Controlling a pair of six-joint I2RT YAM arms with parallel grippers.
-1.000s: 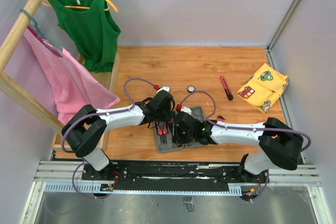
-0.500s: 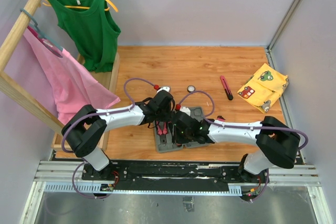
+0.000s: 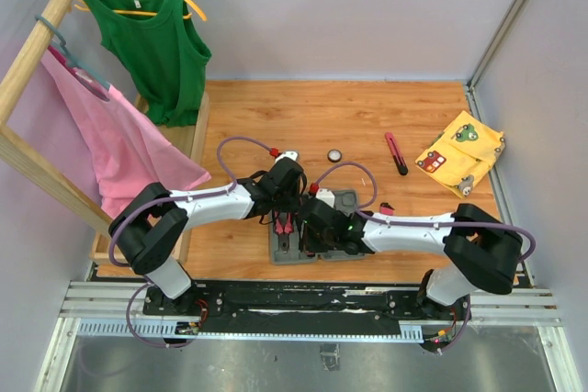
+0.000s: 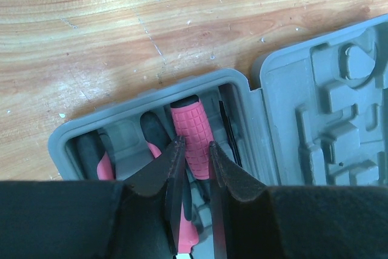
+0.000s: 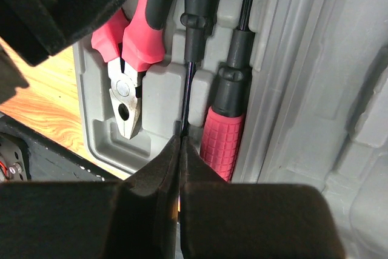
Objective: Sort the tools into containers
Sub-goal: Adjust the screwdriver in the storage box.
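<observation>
The case [image 4: 60,144] lies open on the table [image 3: 276,117], near its front edge and between the two arms, which cover most of it from above. The tray half holds tools; the lid half lies flat beside it, its moulded slots cut off by the left wrist view's edge.

A screwdriver [image 4: 191,134] lies in a tray slot. The left gripper [image 4: 195,147] has its fingers partly closed on either side of its pink-red handle, clasping it. The lower handle is hidden under the fingers.

In the right wrist view this screwdriver's thin shaft runs down to the right gripper [image 5: 180,141], whose fingers are pressed fully together. The shaft's end sits right at their tips. Whether it is pinched there or only lies beneath them cannot be told.

Just beside it a second screwdriver [image 5: 221,141] lies the other way round, its shaft cut off at the top of the picture. The pliers [image 5: 126,98] rest in the next slot outward, their metal jaws showing and their handles partly hidden by a dark gripper body.

Out on the table, well apart from the case, lie the disc [image 3: 335,155] and the cutter [image 3: 396,153]. Farther right lies the cloth [image 3: 459,153].
</observation>
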